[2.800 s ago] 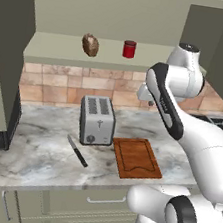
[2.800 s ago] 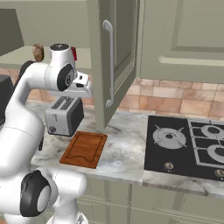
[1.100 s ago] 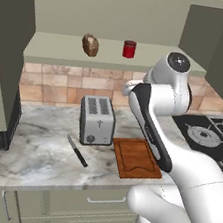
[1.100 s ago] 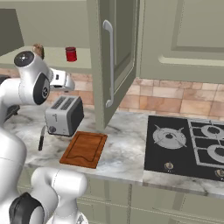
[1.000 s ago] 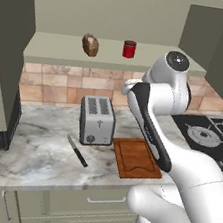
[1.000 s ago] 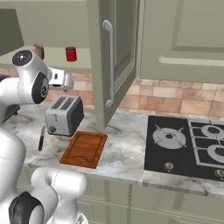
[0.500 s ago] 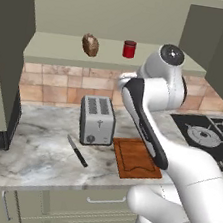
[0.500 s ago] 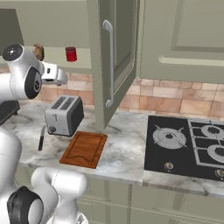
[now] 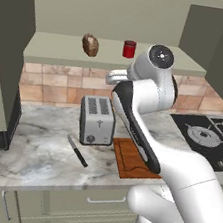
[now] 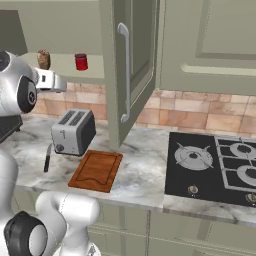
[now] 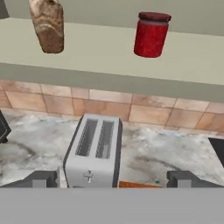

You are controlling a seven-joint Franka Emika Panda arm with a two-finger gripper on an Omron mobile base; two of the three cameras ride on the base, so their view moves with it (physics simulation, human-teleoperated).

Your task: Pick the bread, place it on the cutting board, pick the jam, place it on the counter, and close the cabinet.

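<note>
Two things stand on the matte olive-green shelf of the open wall cabinet point(image 9: 106, 57): a small brown crusty loaf of bread point(image 11: 47, 25) with a rough, speckled surface, and a glossy red cylindrical jam jar point(image 11: 151, 35) capped by a darker red lid. In the hand view both sit above and ahead of the gripper point(image 11: 111, 179), the loaf up to its left and the jar up to its right, well apart from each other. The gripper's two small dark fingertips point(image 11: 43, 178) stand far apart, wide open, with nothing between them and nothing touched.

Directly ahead of and below the gripper is a boxy silver metal toaster point(image 11: 94, 151) with two long slots on top, standing on the grey-white marbled stone counter point(image 9: 36, 153). Just beside the toaster, on the side nearer the hand, lies the flat rectangular reddish-brown wooden cutting board point(image 10: 96, 170) with a groove running round its edge; its surface is bare. A black-handled knife point(image 9: 77, 151) lies on the counter on the toaster's other side. The cabinet's panelled door point(image 10: 125, 65) with its vertical silver bar handle stands swung open, off to the gripper's right.
</note>
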